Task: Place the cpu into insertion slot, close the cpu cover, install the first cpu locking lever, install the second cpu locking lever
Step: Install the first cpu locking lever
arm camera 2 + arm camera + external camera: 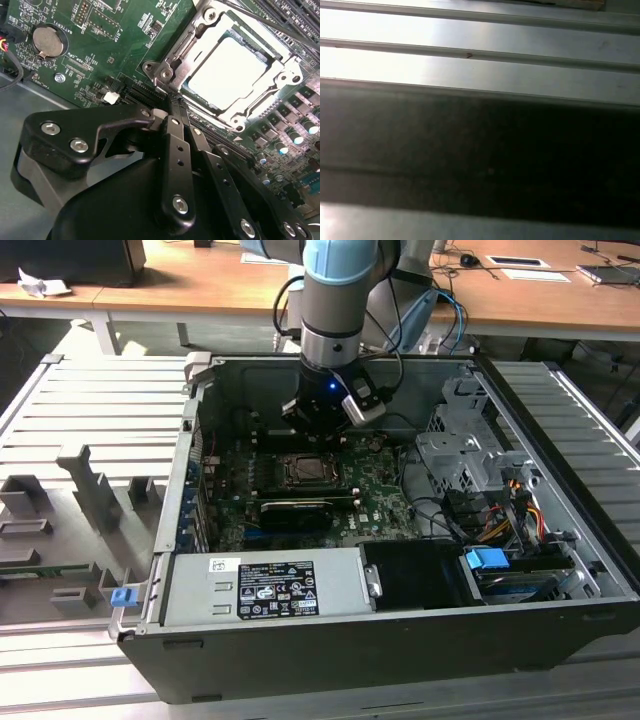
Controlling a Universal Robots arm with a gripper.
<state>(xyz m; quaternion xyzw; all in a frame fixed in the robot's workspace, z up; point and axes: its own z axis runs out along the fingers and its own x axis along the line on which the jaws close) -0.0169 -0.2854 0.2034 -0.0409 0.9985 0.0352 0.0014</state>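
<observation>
Grey metal worktop (60,410) of ribbed slats carries open computer case (400,640). Arm (338,300) reaches down into case, above green circuit board (375,495). Claw (170,107) clenched, fingers together, nothing between them, tip just beside corner of insertion slot (165,75) in second wrist view. Cpu cover (210,30) lies closed over slot. Cpu (227,72) seated inside, bright metal face showing through cover window. Coin battery (47,40) well apart on board.

Glossy metal cpu (227,75); matt black plastic end effector (172,107).
</observation>
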